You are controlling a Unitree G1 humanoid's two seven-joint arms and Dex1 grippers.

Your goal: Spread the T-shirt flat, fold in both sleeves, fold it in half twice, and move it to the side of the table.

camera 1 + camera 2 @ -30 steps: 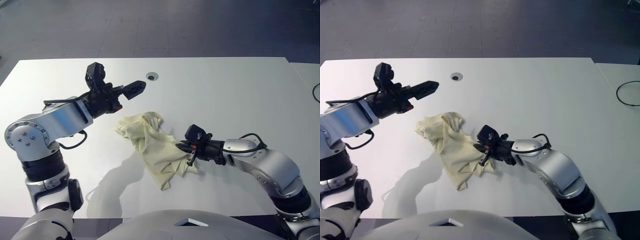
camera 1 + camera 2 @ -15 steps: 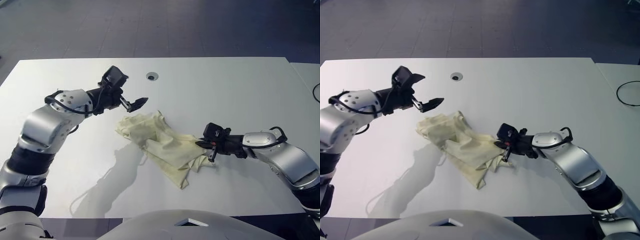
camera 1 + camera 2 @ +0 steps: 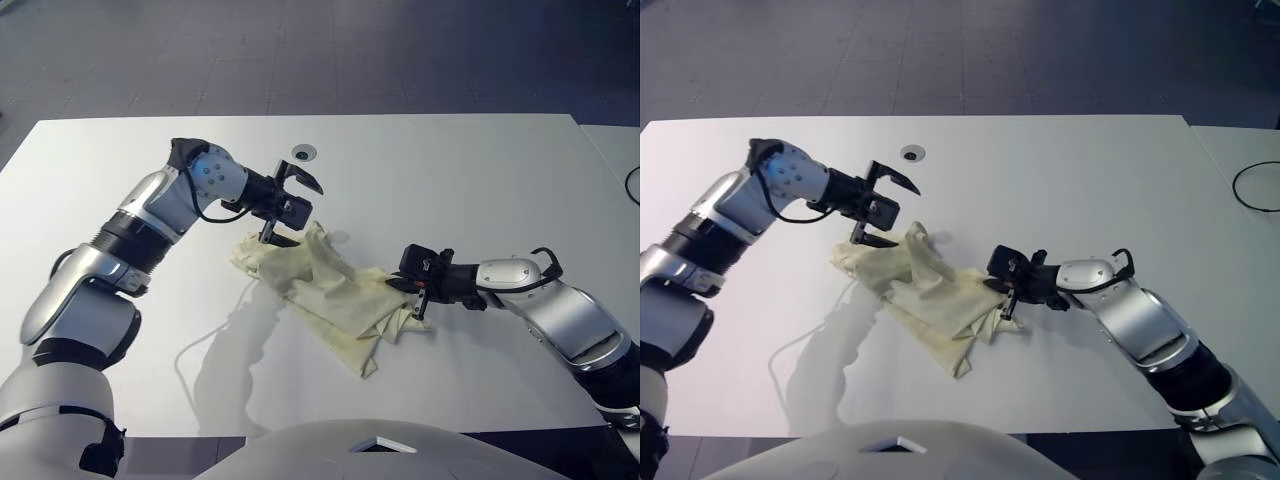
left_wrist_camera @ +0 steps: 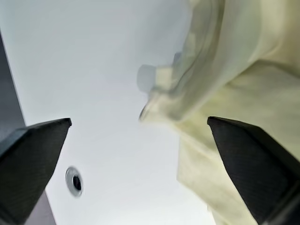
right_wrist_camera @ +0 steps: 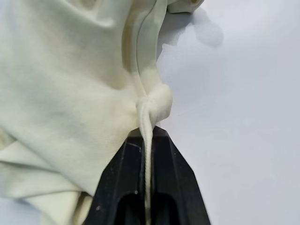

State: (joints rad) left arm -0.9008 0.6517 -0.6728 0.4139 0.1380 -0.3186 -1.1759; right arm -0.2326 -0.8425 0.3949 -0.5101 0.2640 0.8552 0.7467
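Head views, both eyes:
- White table [image 3: 480, 180] spans the frame.
- T-shirt [image 3: 325, 290], pale yellow, crumpled in a heap at frame centre. It runs on a diagonal from upper left to lower right.
- Left gripper [image 3: 296, 212] is left of centre, at the heap's upper end, spread wide. Its lower finger is down by the cloth's top edge; contact cannot be told.
- Right gripper [image 3: 398, 287] is right of centre, low over the table, pinched on the shirt's right-hand edge. The cloth is drawn to a point there.
- Round grommet [image 3: 304, 152] is set in the tabletop, upper centre, just above the left gripper.
- Black cable loop [image 3: 1255, 185] is at the right edge, on the neighbouring surface.

Left wrist view:
- Two dark fingers [image 4: 33, 159] stand far apart with nothing between them.
- A rumpled shirt edge lies beyond the gap, on white tabletop.
- The grommet is close by one finger.

Right wrist view:
- Black fingertips [image 5: 168, 187] are closed tight on a thin ridge of shirt fabric.
- A small knot-like bunch of cloth sits just ahead of the tips.
- The rest of the shirt spreads to one side, with bare table on the other.
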